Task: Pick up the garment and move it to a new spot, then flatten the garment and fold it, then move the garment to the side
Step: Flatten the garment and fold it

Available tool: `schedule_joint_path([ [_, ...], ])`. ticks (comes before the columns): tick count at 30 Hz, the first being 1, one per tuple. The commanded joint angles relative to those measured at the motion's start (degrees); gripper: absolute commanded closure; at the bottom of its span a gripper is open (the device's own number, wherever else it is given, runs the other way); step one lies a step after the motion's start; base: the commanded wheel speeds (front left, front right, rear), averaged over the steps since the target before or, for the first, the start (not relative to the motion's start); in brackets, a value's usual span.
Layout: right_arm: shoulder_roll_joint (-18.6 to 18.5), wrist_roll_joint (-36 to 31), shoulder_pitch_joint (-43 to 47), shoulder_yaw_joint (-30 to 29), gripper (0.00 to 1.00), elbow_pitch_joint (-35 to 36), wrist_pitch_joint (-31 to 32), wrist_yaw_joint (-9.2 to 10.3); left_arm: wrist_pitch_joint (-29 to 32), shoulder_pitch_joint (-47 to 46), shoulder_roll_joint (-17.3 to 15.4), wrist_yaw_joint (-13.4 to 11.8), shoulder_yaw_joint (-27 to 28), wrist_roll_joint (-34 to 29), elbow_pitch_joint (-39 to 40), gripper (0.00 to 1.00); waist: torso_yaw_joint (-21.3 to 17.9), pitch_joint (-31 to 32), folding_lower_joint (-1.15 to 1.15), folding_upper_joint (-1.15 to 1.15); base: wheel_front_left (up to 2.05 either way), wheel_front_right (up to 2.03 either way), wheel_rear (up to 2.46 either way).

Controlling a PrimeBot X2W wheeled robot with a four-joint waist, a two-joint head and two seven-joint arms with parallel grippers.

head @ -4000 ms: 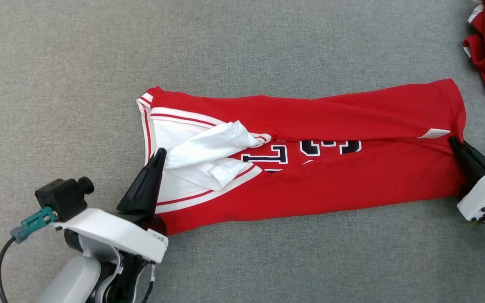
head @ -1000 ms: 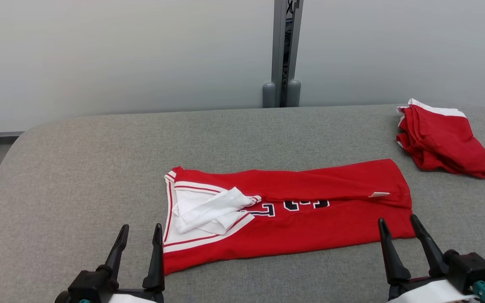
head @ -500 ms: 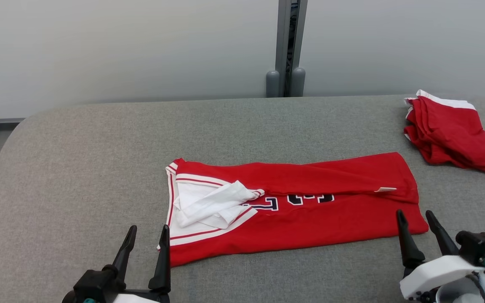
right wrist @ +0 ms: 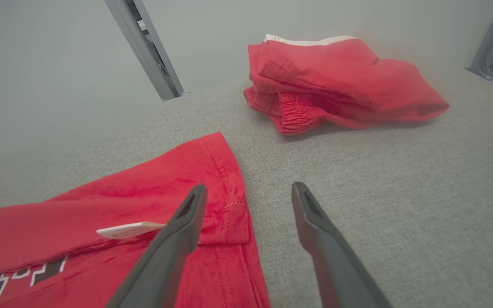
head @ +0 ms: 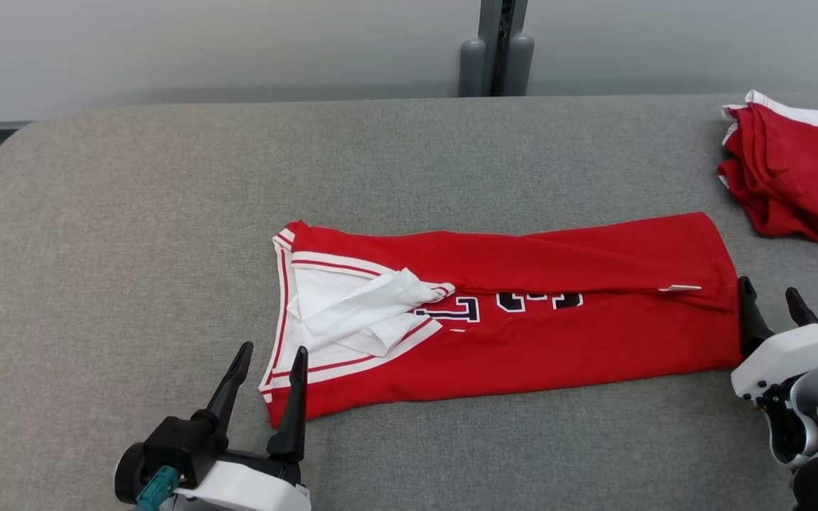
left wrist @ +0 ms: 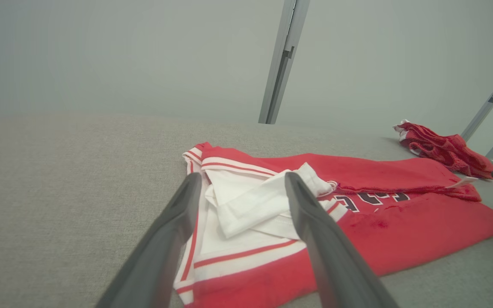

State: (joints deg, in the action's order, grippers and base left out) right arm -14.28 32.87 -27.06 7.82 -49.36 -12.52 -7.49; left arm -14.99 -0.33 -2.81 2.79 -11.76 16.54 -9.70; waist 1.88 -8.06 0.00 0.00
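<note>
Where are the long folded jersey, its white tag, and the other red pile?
folded jersey [head: 558,355]: head view, on its lower red panel.
white tag [right wrist: 129,230]: right wrist view, on the tag's middle.
red pile [right wrist: 336,79]: right wrist view, on its top fold.

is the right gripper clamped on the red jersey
No, the right gripper stands open at the end of the red jersey, with no cloth pinched in it.

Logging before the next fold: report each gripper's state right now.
Left gripper: open, empty, by the jersey collar end.
Right gripper: open, empty, by its hem.
</note>
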Motion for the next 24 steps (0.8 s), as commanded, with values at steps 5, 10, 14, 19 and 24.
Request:
schedule_joint_path([
  [5, 0.57, 2.00, -5.65, 2.54, 0.00, -7.28, 0.79, -0.01, -0.20, -2.83, -0.22, 0.92, 0.07, -1.24, -0.94, 0.00, -0.23, -3.74, 0.00, 0.00, 0.00, 0.00, 0.00],
  [10, 1.78, 4.50, -7.55, 6.15, 0.14, -10.58, 3.06, -0.01, -0.20, -4.10, -0.21, 1.23, -0.07, -1.23, -1.62, 0.00, -0.30, -4.74, 0.00, 0.00, 0.00, 0.00, 0.00],
  [14, 1.59, 6.43, -8.10, 8.29, 0.64, -11.42, 4.25, 0.00, -0.20, -4.58, -0.21, 1.39, -0.40, -0.73, -2.11, 0.00, -0.19, -4.77, 0.00, 0.00, 0.00, 0.00, 0.00],
  [19, -0.28, 9.22, -8.46, 9.94, 1.00, -10.85, 2.75, 0.02, -0.20, -5.10, -0.21, 1.42, -0.95, -0.24, -2.36, 0.00, 0.28, -4.34, 0.00, 0.00, 0.00, 0.00, 0.00],
  [24, -2.54, 11.23, -8.55, 10.48, 1.00, -10.14, 0.86, 0.02, -0.20, -4.94, -0.21, 1.52, -0.94, -0.10, -2.52, 0.00, 0.61, -3.89, 0.00, 0.00, 0.00, 0.00, 0.00],
])
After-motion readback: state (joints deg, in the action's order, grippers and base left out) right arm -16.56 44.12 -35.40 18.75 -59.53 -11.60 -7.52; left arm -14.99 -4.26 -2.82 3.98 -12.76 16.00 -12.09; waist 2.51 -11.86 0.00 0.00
